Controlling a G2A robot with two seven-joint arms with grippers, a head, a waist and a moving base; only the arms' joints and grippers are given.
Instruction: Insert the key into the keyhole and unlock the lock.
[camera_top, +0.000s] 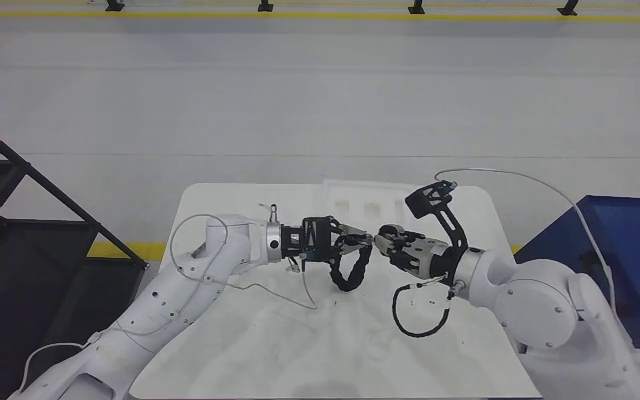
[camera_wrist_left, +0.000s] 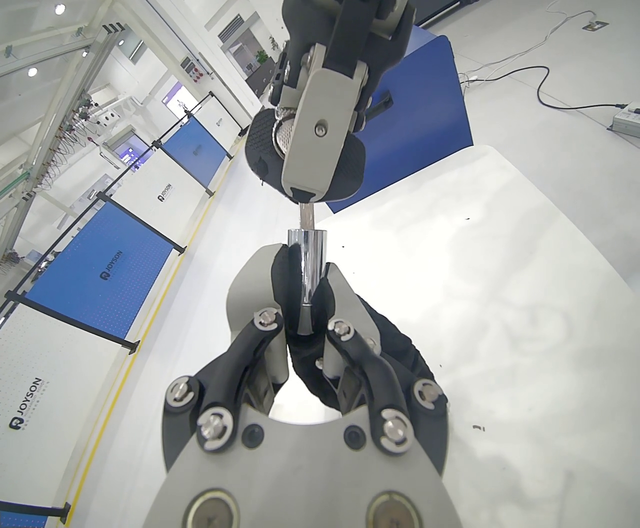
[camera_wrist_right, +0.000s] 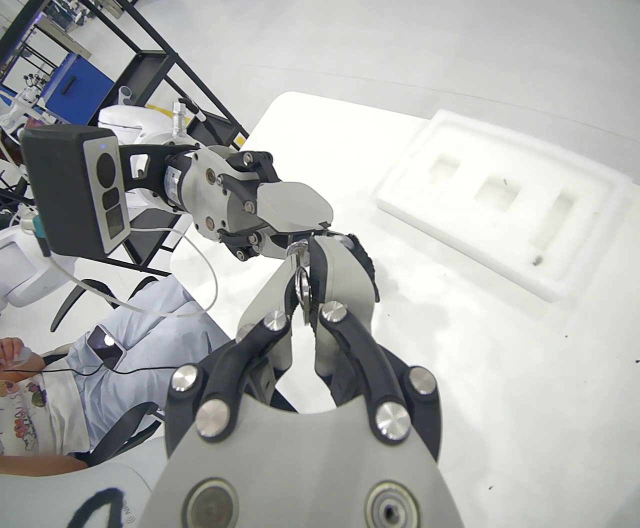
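Left wrist view: the left gripper (camera_wrist_left: 302, 280) has its fingers (camera_wrist_left: 247, 290) pinching the polished metal barrel of the lock (camera_wrist_left: 308, 260). It is held in the air over the far half of the table (camera_wrist_left: 500, 300), about midway between its left and right edges. A black cable loop (camera_top: 350, 272) hangs from the lock. The right gripper (camera_wrist_left: 306, 192) faces it, fingers pressed together on the round head of the key (camera_wrist_left: 306, 216). The thin blade meets the end of the barrel at the keyhole; you cannot tell how deep it sits. A white foam tray (camera_wrist_right: 500, 200) lies at the table's far edge.

Expect the key to be small, light, stiff and smooth. It will likely pivot or slip between the fingers if you twist hard, so take hold flat across the head, close to the blade. The barrel looks slick and round, so it may roll in the grasp when you turn the key. Hold it firmly round the middle, with blade and barrel in one line. The cable looks limp and should add little load.
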